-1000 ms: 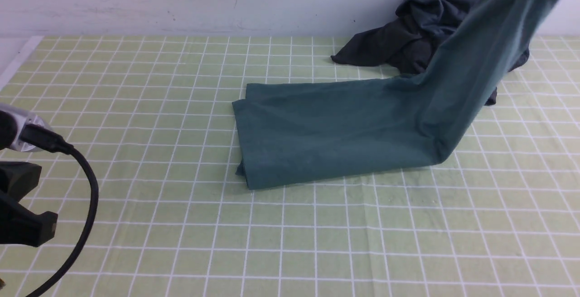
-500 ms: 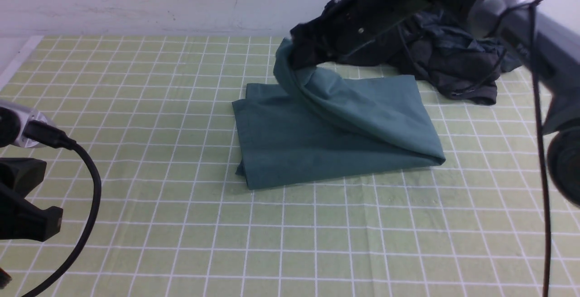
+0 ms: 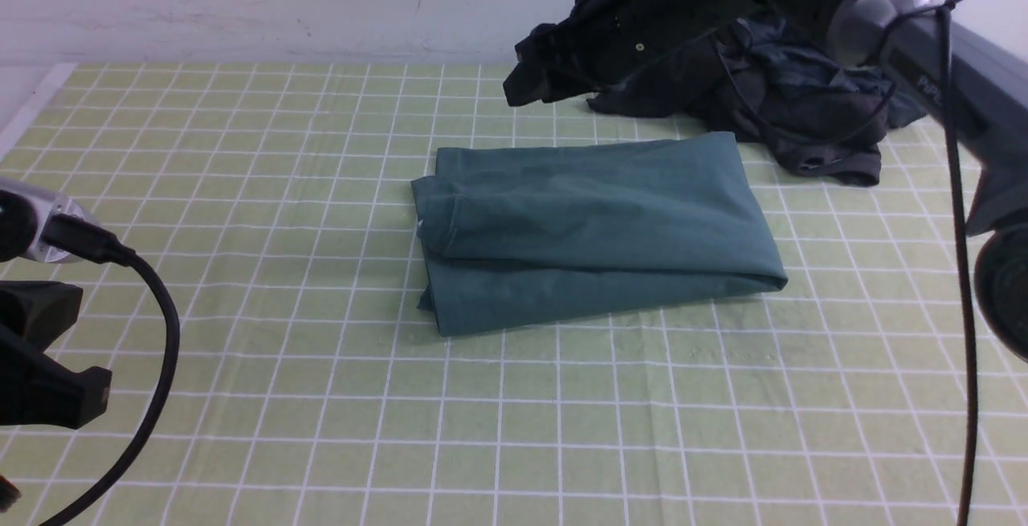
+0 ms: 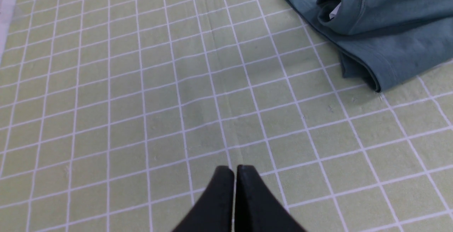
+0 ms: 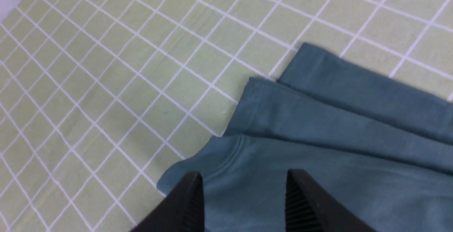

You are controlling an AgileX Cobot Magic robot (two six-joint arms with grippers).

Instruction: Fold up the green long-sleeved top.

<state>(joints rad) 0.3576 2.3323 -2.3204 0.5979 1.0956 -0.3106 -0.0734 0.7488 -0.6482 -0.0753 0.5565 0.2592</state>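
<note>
The green long-sleeved top (image 3: 594, 225) lies folded in a flat rectangle on the middle of the checked cloth. Its round collar and small white neck label (image 4: 334, 11) face the left end. My right gripper (image 3: 526, 88) is open and empty, hovering above the top's far left corner. In the right wrist view its jaws (image 5: 244, 177) stand wide apart over the top (image 5: 318, 143), near the collar seam. My left gripper (image 4: 233, 170) is shut and empty, high over bare cloth at the near left, well clear of the top (image 4: 385, 30).
A pile of charcoal-grey and black garments (image 3: 803, 108) lies at the back right against the wall, just behind the top. My right arm (image 3: 923, 52) reaches across it. The green checked tablecloth (image 3: 321, 397) covers the table; a cable (image 3: 157, 365) hangs at the near left.
My right gripper carried the raised half of the top from the right over to the left, laid it on the lower layer and let go. The left arm has barely moved.
</note>
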